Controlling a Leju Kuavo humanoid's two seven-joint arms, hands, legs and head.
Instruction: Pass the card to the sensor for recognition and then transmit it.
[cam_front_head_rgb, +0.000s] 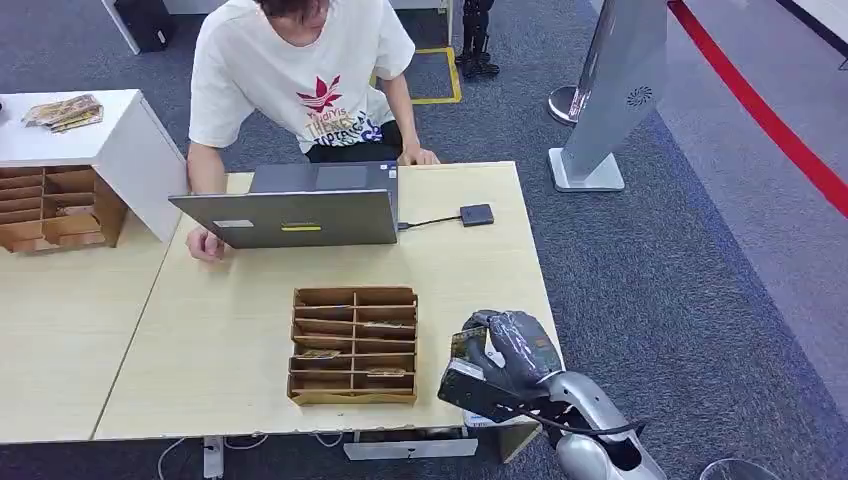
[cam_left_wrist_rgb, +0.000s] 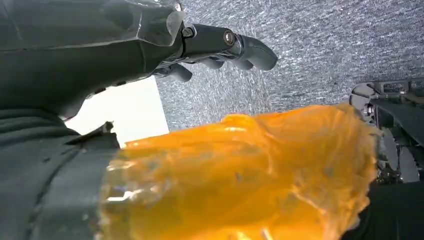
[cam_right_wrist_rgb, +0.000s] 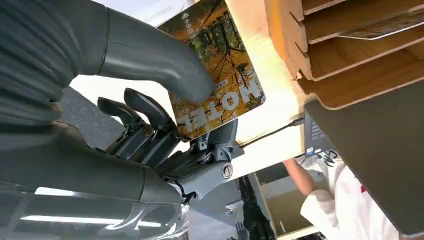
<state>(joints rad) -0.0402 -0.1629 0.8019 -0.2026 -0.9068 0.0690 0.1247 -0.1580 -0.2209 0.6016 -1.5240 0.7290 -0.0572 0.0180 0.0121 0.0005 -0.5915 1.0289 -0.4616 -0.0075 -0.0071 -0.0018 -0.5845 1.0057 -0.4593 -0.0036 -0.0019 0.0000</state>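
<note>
Pinching glossy rectangular card (cam_right_wrist_rgb: 220, 75), right hand (cam_right_wrist_rgb: 165, 115).

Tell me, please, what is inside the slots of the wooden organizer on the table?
The organizer has two columns of slots. A few cards lie flat in some of them; the dividers hide the slot backs, so their number is unclear. Another card is held by the right hand.

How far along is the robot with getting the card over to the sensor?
Done: the card is out of the wooden organizer and held by the right hand, thumb pressed on its face. In hand: it is held over the table's near right corner. Left: carry it to the small black sensor beside the laptop, then hand it on. The left hand holds nothing.
</note>
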